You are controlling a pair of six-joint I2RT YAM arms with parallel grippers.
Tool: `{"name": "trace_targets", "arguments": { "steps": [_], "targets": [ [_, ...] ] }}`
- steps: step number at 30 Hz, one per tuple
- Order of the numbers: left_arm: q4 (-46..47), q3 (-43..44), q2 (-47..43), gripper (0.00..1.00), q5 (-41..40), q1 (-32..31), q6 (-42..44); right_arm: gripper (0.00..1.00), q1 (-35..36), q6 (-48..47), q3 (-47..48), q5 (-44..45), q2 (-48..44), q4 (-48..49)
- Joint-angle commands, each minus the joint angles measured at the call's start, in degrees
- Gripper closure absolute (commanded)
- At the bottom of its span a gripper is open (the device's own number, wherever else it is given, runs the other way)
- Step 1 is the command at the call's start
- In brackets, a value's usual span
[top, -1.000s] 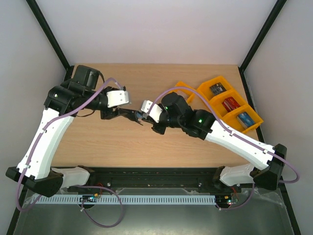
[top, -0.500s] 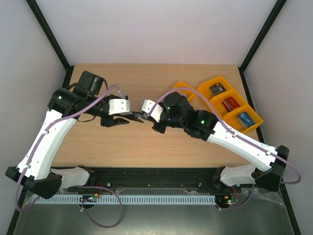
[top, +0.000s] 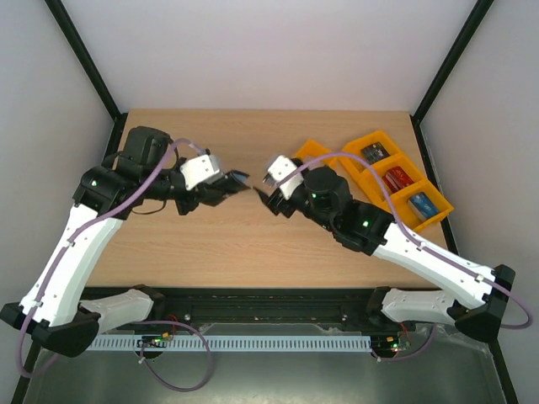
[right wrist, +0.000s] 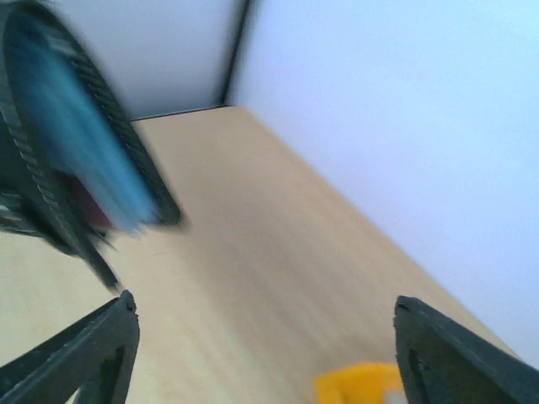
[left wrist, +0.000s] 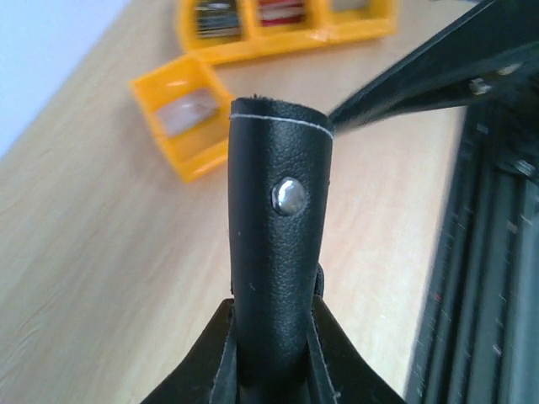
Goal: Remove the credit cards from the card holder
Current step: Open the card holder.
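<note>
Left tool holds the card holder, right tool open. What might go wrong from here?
1. The left tool pinches only one end of the card holder, held off the table; a pull may slip it free.
2. The right tool is open and empty; closing on the blue-grey pockets, it may grab only the sleeve.

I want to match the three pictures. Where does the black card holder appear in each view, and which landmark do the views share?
Top external: the card holder is just left of centre.
Left wrist: it stands upright in the middle, showing a metal stud.
Right wrist: it is blurred at upper left, black and blue.
Shared landmark: the orange trays.
</note>
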Motion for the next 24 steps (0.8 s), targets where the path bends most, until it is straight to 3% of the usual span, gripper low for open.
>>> {"name": "trace_targets", "arguments": {
  "steps": [1,3,6,8,13,21,24],
  "targets": [
    [19.10,-2.58,-1.27,0.98,-13.78,1.23,-27.21,0.19,-3.65,16.53,-1.38,27.11,-0.96,10.34],
    [21.66,-3.00,-0.94,0.98,-12.80,2.37,-34.01,0.29,-3.84,25.89,1.51,23.59,0.71,7.92],
    [23.64,-3.79,-0.48,0.98,-9.08,5.07,-41.46,0.47,-2.06,35.48,5.37,5.92,4.54,9.51],
    [25.52,-4.98,-0.60,0.98,-6.10,7.34,-45.40,0.55,0.27,40.63,7.50,2.12,8.23,11.77],
    [26.65,-5.81,-0.65,0.98,-5.19,8.64,-47.01,0.63,2.20,51.26,10.23,3.20,13.93,19.54],
    [27.11,-5.80,-0.33,0.98,-2.17,8.68,-47.18,0.67,2.11,52.34,15.65,2.71,21.28,19.16],
    [27.02,-5.60,-0.34,0.98,-0.82,8.70,-47.19,0.69,2.11,52.49,17.35,6.96,23.24,16.43]
  ]
}}
